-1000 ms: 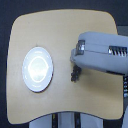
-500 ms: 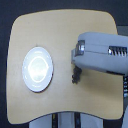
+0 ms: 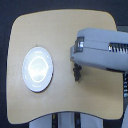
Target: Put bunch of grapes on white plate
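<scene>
The white plate (image 3: 37,70) lies on the exterior view's left half of the tan table, round and glossy, with nothing on it. The bunch of grapes (image 3: 76,73) is a small dark cluster held in my gripper to the plate's right, about a plate's width away. My gripper (image 3: 75,62) reaches in from the exterior view's right and hangs directly over the top of the bunch. The bulky grey wrist hides the fingers, but they are holding the grapes.
The tan table (image 3: 60,30) has rounded corners and its edges run close to the frame on all sides. My grey forearm (image 3: 107,50) covers the right middle of the table. A dark floor shows beyond the table edges.
</scene>
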`<state>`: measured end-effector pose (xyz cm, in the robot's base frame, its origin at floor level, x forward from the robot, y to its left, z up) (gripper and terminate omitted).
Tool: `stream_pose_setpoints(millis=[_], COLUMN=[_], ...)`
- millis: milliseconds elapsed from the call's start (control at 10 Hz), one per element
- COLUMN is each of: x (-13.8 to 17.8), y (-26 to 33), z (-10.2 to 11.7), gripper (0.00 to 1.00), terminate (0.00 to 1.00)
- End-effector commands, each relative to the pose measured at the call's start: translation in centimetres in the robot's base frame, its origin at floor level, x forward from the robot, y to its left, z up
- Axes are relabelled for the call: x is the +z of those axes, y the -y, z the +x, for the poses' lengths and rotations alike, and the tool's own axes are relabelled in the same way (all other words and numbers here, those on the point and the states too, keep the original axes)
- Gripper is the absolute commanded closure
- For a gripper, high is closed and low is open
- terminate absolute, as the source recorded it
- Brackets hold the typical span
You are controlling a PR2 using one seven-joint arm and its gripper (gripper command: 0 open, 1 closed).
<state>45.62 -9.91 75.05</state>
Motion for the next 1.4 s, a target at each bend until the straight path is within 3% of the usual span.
stream_pose_setpoints(millis=[0,500,1100,1300], x=[7.5,11.8,10.9,9.1], y=[-2.3,-6.3,-19.1,-22.7], z=[-0.8,-0.5,-4.8,-5.5], gripper=[1.00,1.00,1.00,1.00], terminate=[0.00,0.00,0.00,0.00])
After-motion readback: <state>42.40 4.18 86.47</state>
